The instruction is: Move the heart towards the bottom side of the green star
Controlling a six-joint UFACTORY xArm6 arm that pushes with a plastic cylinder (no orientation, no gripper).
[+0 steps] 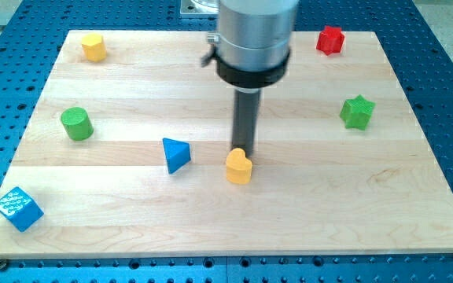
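Observation:
The yellow-orange heart (239, 167) lies near the middle of the wooden board (313, 212). The green star (357, 112) sits towards the view's right, well above and to the right of the heart. My tip (244, 148) comes down from the rod at the view's top centre and stands right at the heart's upper edge, touching it or nearly so.
A blue triangle block (175, 155) lies just left of the heart. A green cylinder (76, 124) is at the left, a blue cube (18, 208) at the bottom left corner, a yellow block (93, 47) at the top left, a red block (330, 39) at the top right.

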